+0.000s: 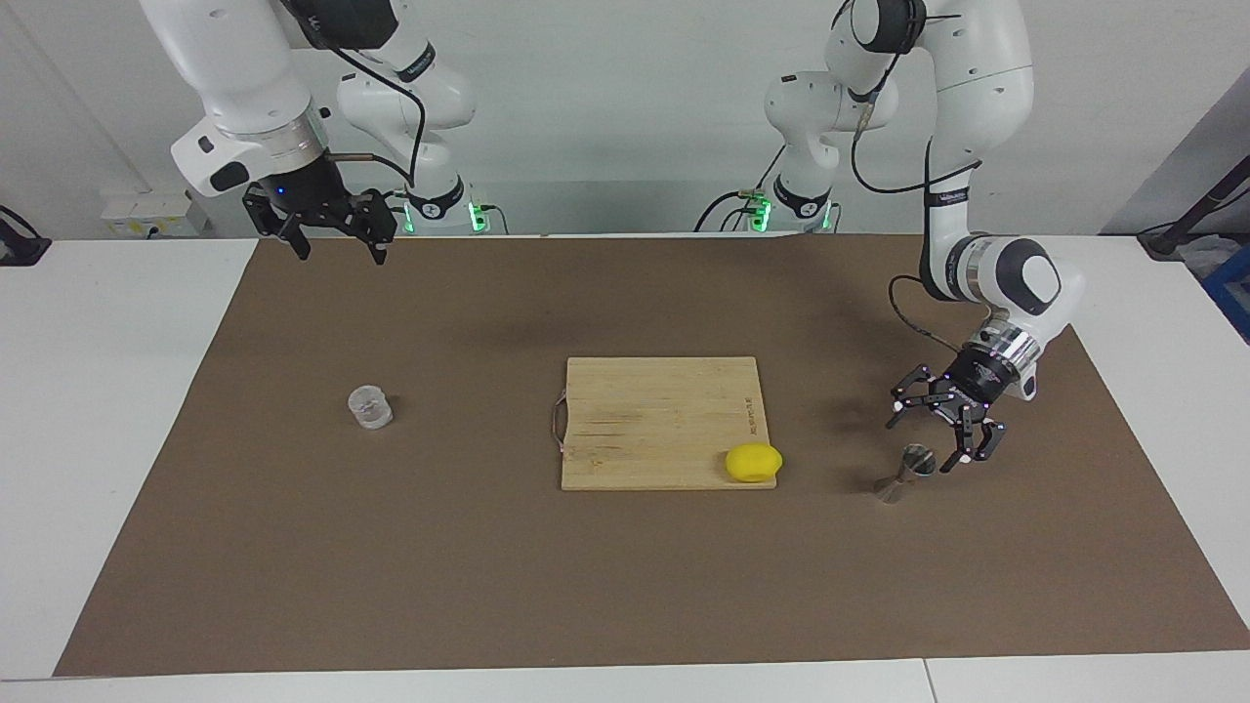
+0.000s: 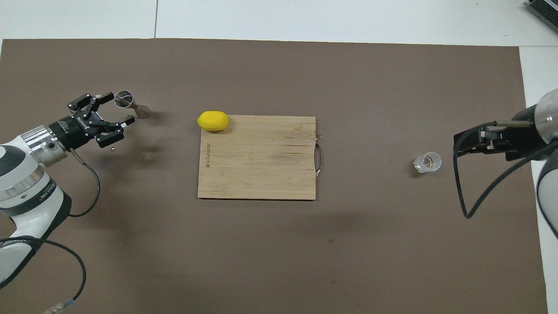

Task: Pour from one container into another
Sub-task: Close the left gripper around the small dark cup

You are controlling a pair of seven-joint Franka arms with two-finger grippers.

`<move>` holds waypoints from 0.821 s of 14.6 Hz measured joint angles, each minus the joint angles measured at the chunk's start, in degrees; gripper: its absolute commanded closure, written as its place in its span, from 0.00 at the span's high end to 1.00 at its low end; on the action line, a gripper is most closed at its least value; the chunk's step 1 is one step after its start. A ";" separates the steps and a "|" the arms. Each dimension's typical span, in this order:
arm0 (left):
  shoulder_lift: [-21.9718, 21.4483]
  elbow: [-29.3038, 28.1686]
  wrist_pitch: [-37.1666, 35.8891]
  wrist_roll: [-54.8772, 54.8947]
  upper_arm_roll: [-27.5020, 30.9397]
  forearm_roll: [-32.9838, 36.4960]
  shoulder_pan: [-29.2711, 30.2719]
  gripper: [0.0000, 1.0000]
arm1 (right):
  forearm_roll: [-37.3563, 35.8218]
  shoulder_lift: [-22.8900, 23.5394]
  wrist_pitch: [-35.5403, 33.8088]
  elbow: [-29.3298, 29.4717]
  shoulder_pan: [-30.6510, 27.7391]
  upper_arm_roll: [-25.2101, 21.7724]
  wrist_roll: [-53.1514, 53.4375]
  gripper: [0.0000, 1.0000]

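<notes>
The small clear glass cup stands upright on the brown mat toward the right arm's end of the table. The steel hourglass jigger stands upright toward the left arm's end. My left gripper is open and empty, low over the mat, right beside the jigger and not closed around it. My right gripper is open and empty, raised high over the mat toward the right arm's end, well above and apart from the glass cup.
A wooden cutting board lies in the middle of the mat. A yellow lemon rests on the board's corner, between the board's middle and the jigger.
</notes>
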 measured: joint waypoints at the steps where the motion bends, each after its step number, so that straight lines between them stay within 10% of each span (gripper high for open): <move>1: 0.03 0.00 0.23 0.00 0.00 -0.05 -0.07 0.95 | 0.00 0.00 0.00 0.00 -0.13 -0.01 0.00 1.00; 12: 0.26 0.09 2.48 0.01 0.01 -2.19 -1.43 0.87 | 0.00 0.00 0.00 0.00 -0.39 -0.47 0.00 1.00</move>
